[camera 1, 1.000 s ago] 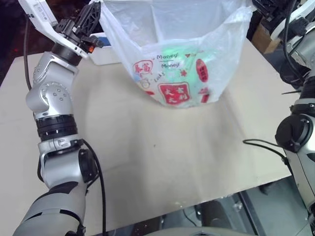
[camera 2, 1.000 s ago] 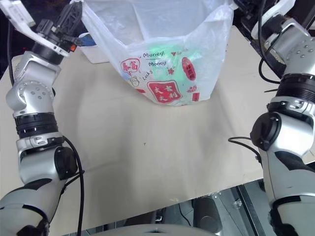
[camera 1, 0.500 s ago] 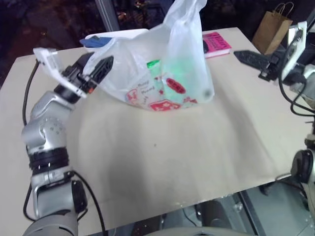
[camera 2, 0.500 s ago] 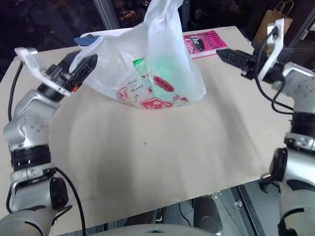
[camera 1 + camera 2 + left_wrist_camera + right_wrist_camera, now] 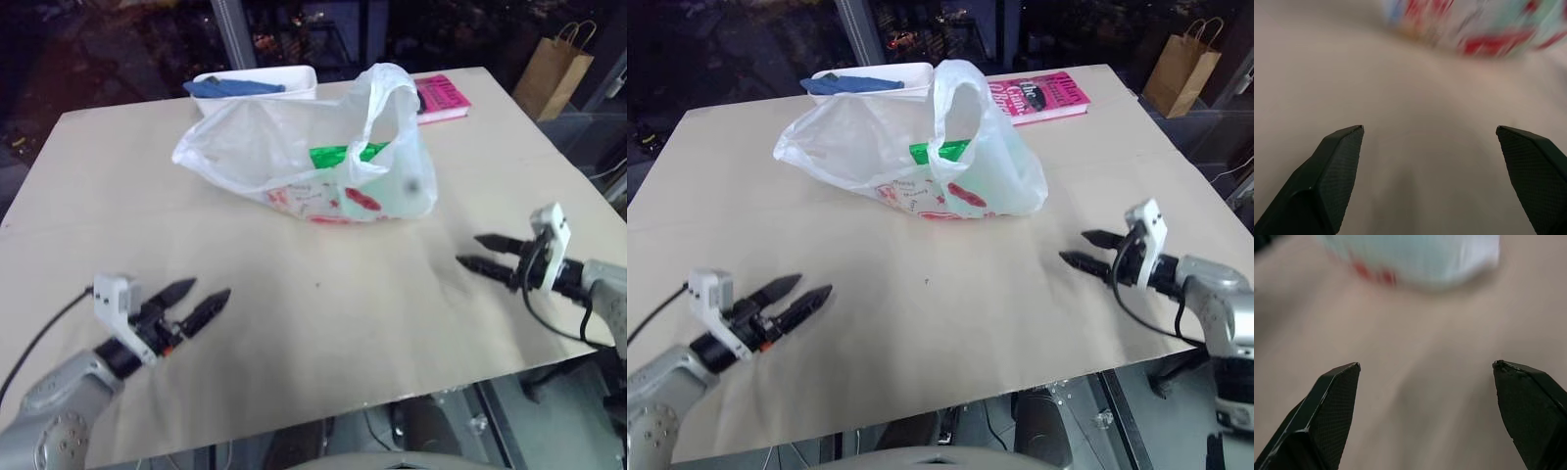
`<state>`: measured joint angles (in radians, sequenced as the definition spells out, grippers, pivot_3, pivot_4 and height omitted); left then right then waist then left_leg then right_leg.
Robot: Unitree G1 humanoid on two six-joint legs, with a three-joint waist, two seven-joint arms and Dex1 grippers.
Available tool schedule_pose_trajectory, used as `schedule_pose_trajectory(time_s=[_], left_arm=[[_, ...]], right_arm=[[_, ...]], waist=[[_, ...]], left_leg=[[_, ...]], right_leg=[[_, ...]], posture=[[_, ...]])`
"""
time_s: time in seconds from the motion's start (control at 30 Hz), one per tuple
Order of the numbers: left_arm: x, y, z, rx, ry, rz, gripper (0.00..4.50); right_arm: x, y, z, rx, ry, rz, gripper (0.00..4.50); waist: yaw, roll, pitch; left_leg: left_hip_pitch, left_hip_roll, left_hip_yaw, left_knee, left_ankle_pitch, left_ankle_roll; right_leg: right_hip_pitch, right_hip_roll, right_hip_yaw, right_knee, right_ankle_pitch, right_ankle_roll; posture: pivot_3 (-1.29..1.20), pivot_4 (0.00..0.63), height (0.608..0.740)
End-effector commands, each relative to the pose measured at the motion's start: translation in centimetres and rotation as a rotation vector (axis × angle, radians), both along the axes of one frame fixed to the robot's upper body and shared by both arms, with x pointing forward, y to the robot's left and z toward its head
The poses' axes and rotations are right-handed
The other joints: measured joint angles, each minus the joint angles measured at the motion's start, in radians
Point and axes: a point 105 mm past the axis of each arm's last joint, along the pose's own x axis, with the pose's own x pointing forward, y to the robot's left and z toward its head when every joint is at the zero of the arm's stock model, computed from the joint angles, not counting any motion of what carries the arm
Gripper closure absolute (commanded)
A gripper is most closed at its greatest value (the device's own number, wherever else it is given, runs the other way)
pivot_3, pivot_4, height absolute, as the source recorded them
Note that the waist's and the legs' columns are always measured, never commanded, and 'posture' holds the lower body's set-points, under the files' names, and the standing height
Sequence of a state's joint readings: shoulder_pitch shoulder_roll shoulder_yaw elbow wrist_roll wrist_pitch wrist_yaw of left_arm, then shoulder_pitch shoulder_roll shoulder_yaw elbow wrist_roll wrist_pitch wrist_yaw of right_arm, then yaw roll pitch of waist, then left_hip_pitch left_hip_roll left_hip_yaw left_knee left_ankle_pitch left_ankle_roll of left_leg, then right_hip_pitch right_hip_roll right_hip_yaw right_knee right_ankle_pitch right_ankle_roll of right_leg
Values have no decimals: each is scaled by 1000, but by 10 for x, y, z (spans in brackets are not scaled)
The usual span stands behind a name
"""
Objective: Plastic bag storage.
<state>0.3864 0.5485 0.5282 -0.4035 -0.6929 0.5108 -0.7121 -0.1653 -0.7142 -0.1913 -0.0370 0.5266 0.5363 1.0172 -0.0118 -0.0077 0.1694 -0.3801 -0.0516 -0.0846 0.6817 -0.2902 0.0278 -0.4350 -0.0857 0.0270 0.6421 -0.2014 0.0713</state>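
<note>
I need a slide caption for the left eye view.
Plastic bag lies slumped on table; both pincers open.

Head stereo pair looks down over table [image 5: 294,323]; wrist cams low, both facing plastic bag [image 5: 921,157].

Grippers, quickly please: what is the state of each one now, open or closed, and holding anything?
Left gripper: open, holding nothing, above the table.
Right gripper: open, holding nothing, apart from the plastic bag.

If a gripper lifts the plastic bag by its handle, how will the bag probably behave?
The plastic bag looks thin and crumpled, so it would likely sag and change shape rather than stay stiff. A green packet shows inside, so the load may slide and swing. Its upright loop handle would probably stretch narrow.
</note>
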Motion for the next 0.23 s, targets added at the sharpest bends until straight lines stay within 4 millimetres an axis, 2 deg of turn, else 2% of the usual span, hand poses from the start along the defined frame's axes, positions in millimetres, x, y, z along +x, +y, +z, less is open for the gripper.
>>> schedule_pose_trajectory(time_s=[0.03,0.1,0.13,0.23], left_arm=[[-9,-14,5,107,-72,-32,0],[-16,-16,-11,182,-42,-7,0],[-18,-17,-16,224,-35,0,0],[-15,-16,-16,248,-66,31,0]], right_arm=[[-7,-15,4,-61,-105,11,114],[-15,-22,-9,-87,-93,10,114],[-17,-24,-12,-95,-97,1,114],[-18,-26,-12,-73,-123,-20,114]], waist=[[2,0,0],[2,0,0],[1,0,0],[0,-1,0]], left_leg=[[4,0,0,1,0,0],[10,0,0,0,0,0],[17,1,-1,0,-1,1],[20,2,-1,-1,-1,2]], right_leg=[[5,0,-1,-1,0,0],[12,0,-1,-2,-1,-1],[20,0,-2,-4,-3,-3],[23,1,-2,-6,-6,1]], posture=[[0,150,740],[0,150,740],[0,150,740],[0,150,740]])
